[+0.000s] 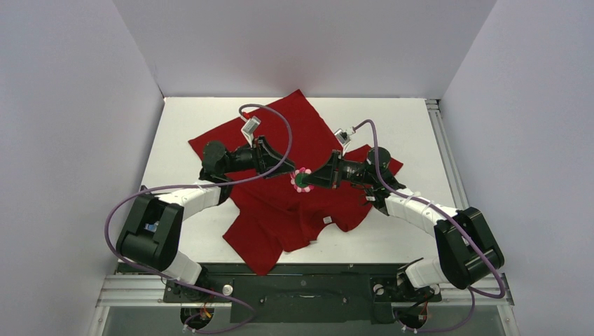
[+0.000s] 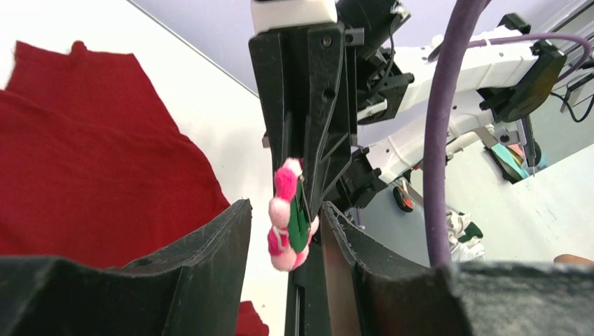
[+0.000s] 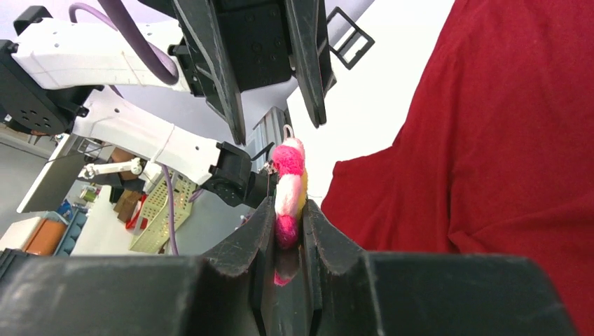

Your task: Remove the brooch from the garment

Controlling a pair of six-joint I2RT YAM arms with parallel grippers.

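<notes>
Top view overhead, far; wrist views close, facing each other, sharing brooch [image 3: 288, 183].

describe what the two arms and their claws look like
The left arm and right arm both mix white shells with boxy black joint housings. A purple cable loops along each. The left claw and right claw are matte black, each with two flat, tapering fingers. A small white camera block sits on each wrist.

pink brooch [image 1: 302, 180] with a green back, plain dark-red garment [image 1: 280, 210], white table [image 1: 392, 126], purple cables [image 1: 268, 106].
</notes>
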